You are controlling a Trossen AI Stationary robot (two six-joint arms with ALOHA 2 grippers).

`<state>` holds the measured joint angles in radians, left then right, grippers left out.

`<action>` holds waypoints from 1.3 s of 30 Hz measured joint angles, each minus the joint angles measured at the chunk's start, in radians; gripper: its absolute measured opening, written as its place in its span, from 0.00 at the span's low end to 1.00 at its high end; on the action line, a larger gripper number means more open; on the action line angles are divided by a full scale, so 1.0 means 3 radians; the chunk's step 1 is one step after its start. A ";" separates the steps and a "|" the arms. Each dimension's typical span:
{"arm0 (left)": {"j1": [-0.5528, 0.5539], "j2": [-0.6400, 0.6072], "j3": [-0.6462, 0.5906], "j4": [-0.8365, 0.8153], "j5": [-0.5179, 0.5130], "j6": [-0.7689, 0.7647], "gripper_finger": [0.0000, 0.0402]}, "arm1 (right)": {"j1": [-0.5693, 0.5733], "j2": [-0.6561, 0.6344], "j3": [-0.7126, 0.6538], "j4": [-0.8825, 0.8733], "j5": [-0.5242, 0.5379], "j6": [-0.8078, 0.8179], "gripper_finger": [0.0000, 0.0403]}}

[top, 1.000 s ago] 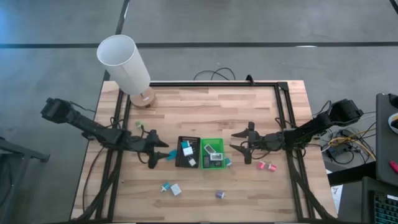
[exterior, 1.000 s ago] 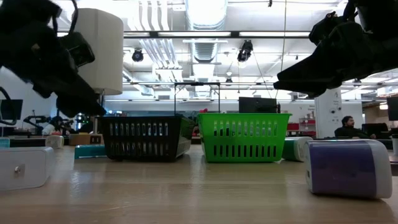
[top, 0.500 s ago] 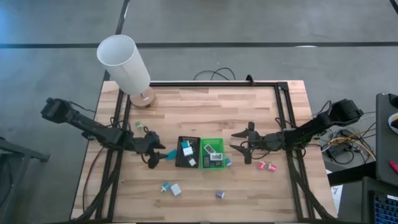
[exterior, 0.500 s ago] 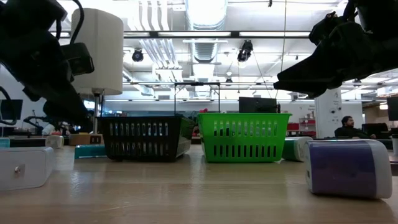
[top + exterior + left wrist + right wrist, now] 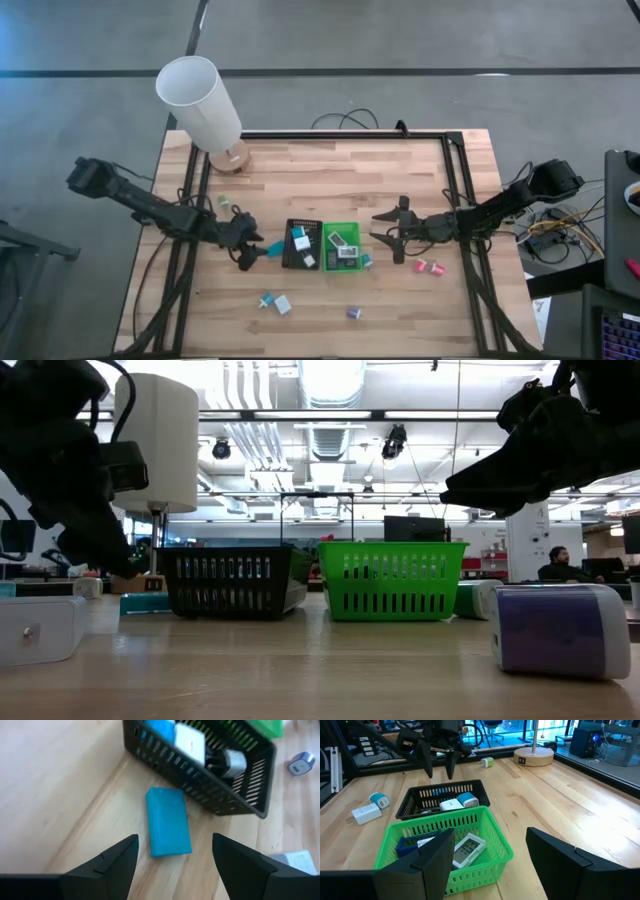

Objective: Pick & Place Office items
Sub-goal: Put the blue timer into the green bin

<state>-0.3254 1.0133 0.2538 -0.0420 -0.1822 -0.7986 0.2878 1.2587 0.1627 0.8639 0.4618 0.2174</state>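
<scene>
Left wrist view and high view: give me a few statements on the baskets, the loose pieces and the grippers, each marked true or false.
1. A teal rectangular block lies on the wooden table just outside the black slatted basket. True.
2. The left gripper is shut on the teal rectangular block. False: its fingers stand open above the block, apart from it.
3. The green slatted basket sits beside the black slatted basket, on the right arm's side. True.
4. The right gripper holds a pink piece. False: it is open and empty, near the green basket.
5. The black basket is empty. False: white and blue pieces lie in it.
</scene>
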 joint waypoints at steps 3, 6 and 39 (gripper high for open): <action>0.0026 0.0112 0.0128 -0.0145 0.0067 -0.0035 0.64 | 0.0000 0.0000 0.0000 0.0000 0.0000 0.0001 0.60; 0.0060 0.0245 0.0398 -0.0493 0.0094 0.0037 0.64 | 0.0000 0.0000 0.0000 0.0000 0.0000 0.0004 0.60; 0.0364 0.1724 0.1654 -0.1671 0.0489 0.0830 0.64 | -0.0001 0.0001 0.0003 -0.0152 -0.0006 0.0063 0.61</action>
<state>-0.2161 1.5307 0.7499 -0.5433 -0.0355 -0.5497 0.2876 1.2591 0.1635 0.8182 0.4599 0.2363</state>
